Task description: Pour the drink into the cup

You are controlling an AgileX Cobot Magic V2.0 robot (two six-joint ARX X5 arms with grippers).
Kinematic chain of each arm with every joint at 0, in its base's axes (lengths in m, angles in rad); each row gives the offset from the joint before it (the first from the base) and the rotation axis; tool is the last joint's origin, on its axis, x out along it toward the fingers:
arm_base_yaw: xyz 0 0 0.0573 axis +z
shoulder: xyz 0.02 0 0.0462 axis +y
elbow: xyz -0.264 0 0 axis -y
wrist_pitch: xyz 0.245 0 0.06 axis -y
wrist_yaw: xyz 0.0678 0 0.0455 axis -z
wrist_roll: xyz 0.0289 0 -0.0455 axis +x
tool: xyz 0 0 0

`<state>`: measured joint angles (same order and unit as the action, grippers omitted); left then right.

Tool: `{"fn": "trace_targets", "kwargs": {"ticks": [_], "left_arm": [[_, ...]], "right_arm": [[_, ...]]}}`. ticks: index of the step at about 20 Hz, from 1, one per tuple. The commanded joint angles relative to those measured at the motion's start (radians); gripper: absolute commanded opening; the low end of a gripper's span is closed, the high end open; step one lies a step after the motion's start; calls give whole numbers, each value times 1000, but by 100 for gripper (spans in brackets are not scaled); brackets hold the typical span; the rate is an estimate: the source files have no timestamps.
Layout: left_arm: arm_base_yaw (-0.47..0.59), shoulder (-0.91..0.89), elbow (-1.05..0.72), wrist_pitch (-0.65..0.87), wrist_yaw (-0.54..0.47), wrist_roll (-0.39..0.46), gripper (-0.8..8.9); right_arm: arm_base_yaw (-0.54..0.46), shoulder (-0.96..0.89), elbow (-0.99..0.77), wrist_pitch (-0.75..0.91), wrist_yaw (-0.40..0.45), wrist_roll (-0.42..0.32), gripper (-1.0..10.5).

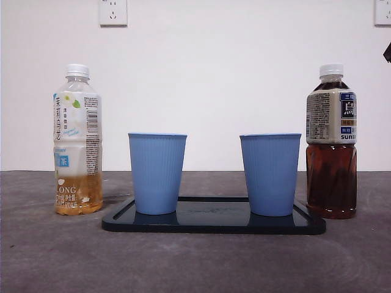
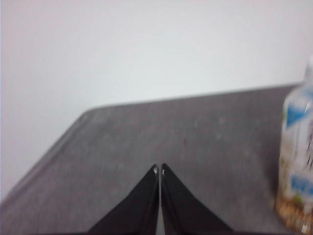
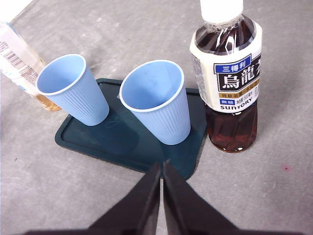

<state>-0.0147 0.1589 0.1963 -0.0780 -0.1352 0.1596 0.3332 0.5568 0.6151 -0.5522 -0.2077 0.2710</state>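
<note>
Both grippers, left [image 2: 159, 169] and right [image 3: 162, 165], jaws pressed together, holding nothing; two blue cups [image 1: 157, 173] upright on dark tray [image 1: 214, 224], capped bottles [image 1: 330, 141] flanking.

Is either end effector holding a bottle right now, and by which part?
Nothing is held. The left end effector and right end effector are both shut on nothing, clear of both bottles.

On the dark bottle [image 3: 226, 73], read the blue label band "三得利", then the large characters "烏龍" below it, then "SUNTORY" beneath. In the front view you see only "SUN" at the label edge. On the pale bottle [image 1: 77, 140], read "LONG" near the base. Its smaller print and barcode text stay illegible.
</note>
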Motion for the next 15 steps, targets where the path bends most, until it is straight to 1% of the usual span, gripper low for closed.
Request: {"fn": "trace_targets", "kwargs": {"ticks": [1, 7, 10, 15], "left_arm": [[11, -38, -72, 10, -4, 16, 7], [14, -126, -184, -16, -4, 11, 7], [16, -156, -185, -96, -4, 11, 7], [15, -154, -184, -103, -4, -16, 7]], "right_arm": [[5, 3, 8, 6, 1, 10, 6], [5, 3, 8, 6, 1, 10, 6], [5, 3, 8, 6, 1, 10, 6], [5, 3, 8, 13, 1, 10, 6]]}}
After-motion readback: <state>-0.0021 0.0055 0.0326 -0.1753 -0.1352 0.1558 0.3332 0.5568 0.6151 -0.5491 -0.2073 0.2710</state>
